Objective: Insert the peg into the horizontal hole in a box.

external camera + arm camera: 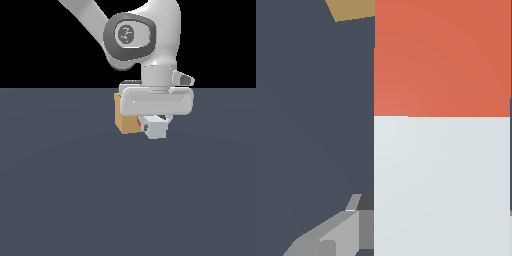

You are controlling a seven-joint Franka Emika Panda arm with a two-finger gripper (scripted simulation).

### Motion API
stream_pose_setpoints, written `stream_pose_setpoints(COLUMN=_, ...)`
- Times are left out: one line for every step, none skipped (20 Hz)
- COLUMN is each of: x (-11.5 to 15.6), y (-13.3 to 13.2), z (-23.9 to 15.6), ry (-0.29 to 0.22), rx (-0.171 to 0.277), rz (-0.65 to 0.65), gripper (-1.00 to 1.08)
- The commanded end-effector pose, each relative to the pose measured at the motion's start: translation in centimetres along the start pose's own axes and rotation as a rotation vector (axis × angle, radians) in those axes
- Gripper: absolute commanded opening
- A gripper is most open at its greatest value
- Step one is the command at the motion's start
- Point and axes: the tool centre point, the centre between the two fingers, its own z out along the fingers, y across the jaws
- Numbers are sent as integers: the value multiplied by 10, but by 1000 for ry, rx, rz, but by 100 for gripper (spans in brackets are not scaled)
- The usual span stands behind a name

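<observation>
Peg: held clear of the floor beneath the hand, just beside the box; pale grey end faces the exterior camera, orange-red end points toward the box. In the wrist view the peg fills most of the frame, orange-red half ahead of the grey half.
Gripper: clenched on the peg's grey half; one finger shows beside it in the wrist view.
Box: tan cube on the floor, partly hidden behind the hand; only a corner shows in the wrist view, off to one side of the peg's line.
Hole: not visible in either view; alignment cannot be confirmed.
Floor: dark, flat.
Risk, offset: judged that the tip may strike the box face instead of the opening, since the box corner sits aside of the peg axis.
Risk, shove: a missed contact would likely push the box along the floor.
Risk, slip: a jam could twist the peg in the grip.
</observation>
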Motion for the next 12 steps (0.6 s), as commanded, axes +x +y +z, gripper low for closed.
stream_pose_setpoints(x=12, y=12, z=-6, ry=0, rx=-4, rz=-41, gripper=-100)
stream_pose_setpoints(x=17, y=15, z=-8, ry=0, rx=-4, rz=-55, gripper=-100)
stream_pose_setpoints(x=21, y=18, z=-9, ry=0, rx=-3, rz=-68, gripper=-100)
stream_pose_setpoints(x=25, y=21, z=-10, ry=0, rx=-3, rz=-79, gripper=-100)
stream_pose_setpoints(x=28, y=23, z=-11, ry=0, rx=-3, rz=-90, gripper=-100)
stream_pose_setpoints(x=31, y=26, z=-12, ry=0, rx=-3, rz=-100, gripper=-100)
stream_pose_setpoints(x=34, y=28, z=-13, ry=0, rx=-3, rz=-108, gripper=-100)
stream_pose_setpoints(x=37, y=29, z=-14, ry=1, rx=-3, rz=-116, gripper=-100)
stream_pose_setpoints(x=39, y=31, z=-14, ry=1, rx=-3, rz=-123, gripper=-100)
stream_pose_setpoints(x=41, y=32, z=-15, ry=1, rx=-3, rz=-128, gripper=-100)
stream_pose_setpoints(x=42, y=33, z=-15, ry=1, rx=-3, rz=-133, gripper=-100)
stream_pose_setpoints(x=44, y=34, z=-16, ry=1, rx=-3, rz=-136, gripper=-100)
